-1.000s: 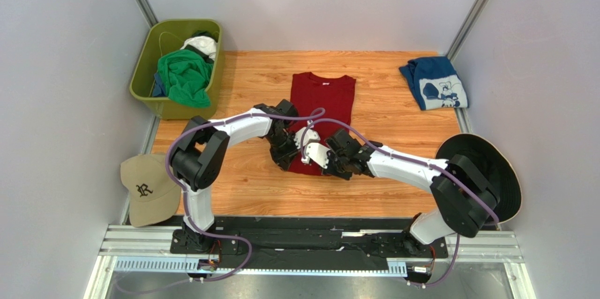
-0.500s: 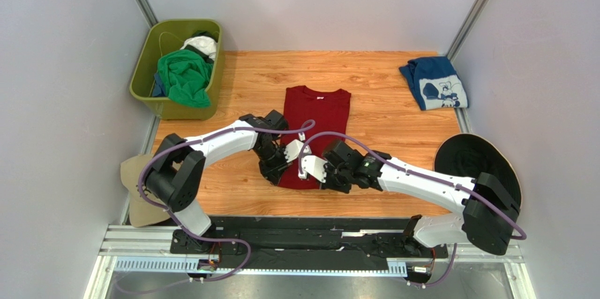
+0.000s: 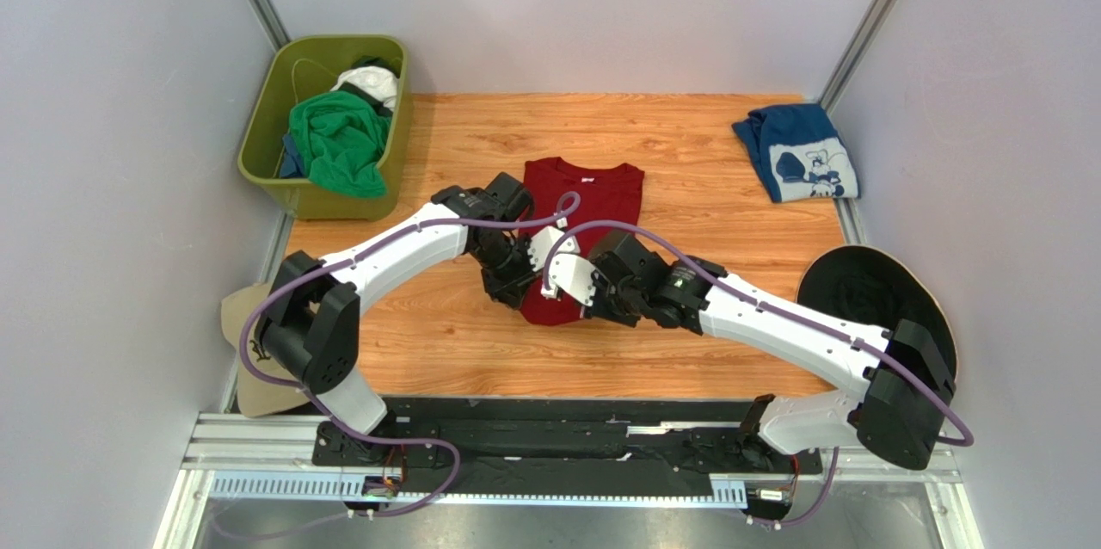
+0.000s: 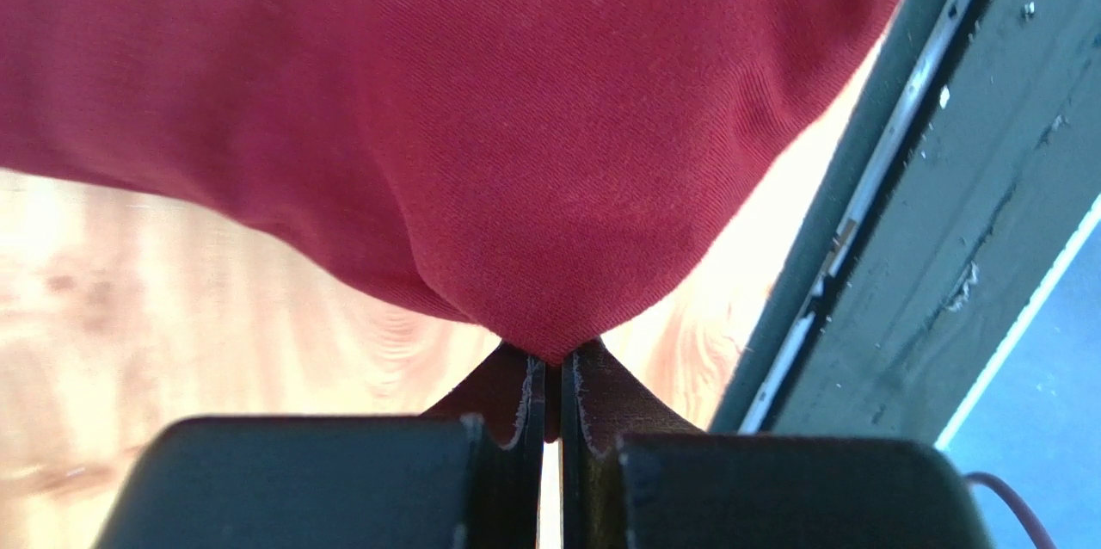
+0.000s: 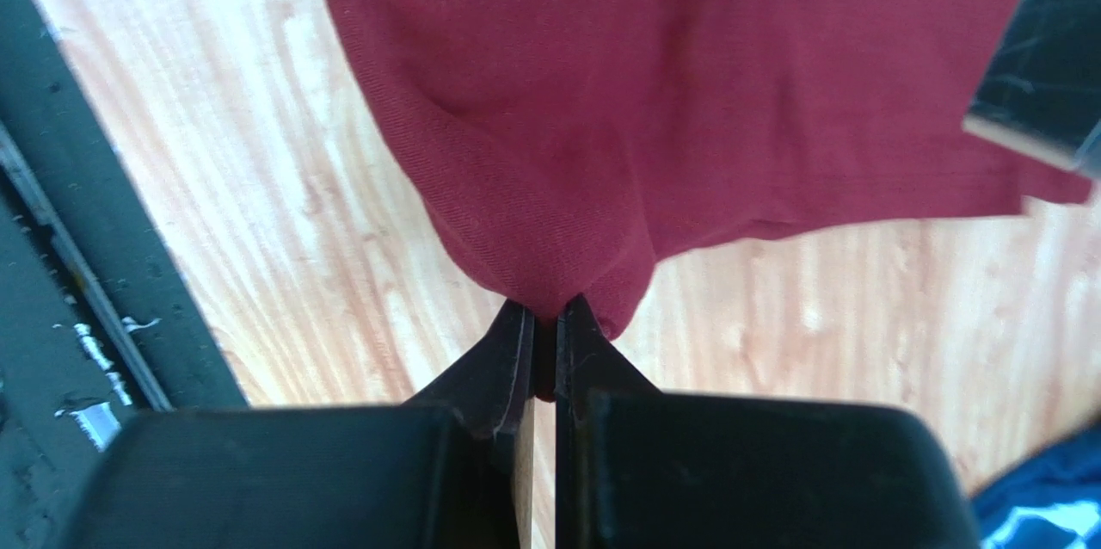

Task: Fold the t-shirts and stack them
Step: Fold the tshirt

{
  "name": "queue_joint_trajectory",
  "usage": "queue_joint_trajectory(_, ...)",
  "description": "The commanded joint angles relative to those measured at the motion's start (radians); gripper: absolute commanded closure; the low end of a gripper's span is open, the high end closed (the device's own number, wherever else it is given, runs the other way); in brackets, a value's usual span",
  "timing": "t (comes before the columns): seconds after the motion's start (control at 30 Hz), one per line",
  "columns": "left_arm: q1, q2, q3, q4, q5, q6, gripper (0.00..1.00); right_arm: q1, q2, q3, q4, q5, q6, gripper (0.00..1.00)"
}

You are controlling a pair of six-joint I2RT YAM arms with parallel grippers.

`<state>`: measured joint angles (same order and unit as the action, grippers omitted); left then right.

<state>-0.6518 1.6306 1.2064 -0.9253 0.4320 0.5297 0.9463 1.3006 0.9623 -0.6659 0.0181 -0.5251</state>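
Observation:
The dark red t-shirt (image 3: 584,198) lies flat in the middle of the wooden table, collar toward the far side. Both grippers hold its near hem, lifted off the wood. My left gripper (image 3: 512,283) is shut on the hem's left part, red cloth (image 4: 517,123) bunching between its fingertips (image 4: 553,362). My right gripper (image 3: 605,299) is shut on the hem's right part, red cloth (image 5: 620,97) pinched at its tips (image 5: 544,317). A folded navy-blue t-shirt (image 3: 797,152) with white print lies at the far right. A green t-shirt (image 3: 339,143) is heaped in the bin.
An olive bin (image 3: 265,123) with more cloth stands at the far left corner. A tan cap (image 3: 246,349) lies left, partly under my left arm's elbow. A round black bin sits at the right edge. The black rail (image 4: 905,252) borders the near side.
Both grippers dragged the red t-shirt toward the near edge, then carried its hem back a little. My left elbow swung out left over the cap. Both grips stayed shut.

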Motion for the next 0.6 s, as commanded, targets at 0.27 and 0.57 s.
queue_joint_trajectory(0.27,0.101,0.037,0.266,-0.061,-0.029,0.064,1.0,-0.115,0.044,0.168,-0.001,0.074,-0.108,1.0)
queue_joint_trajectory(0.57,0.182,0.256,0.505,-0.089,-0.007,0.104,1.0,-0.25,0.19,0.276,0.04,0.03,-0.188,1.0)
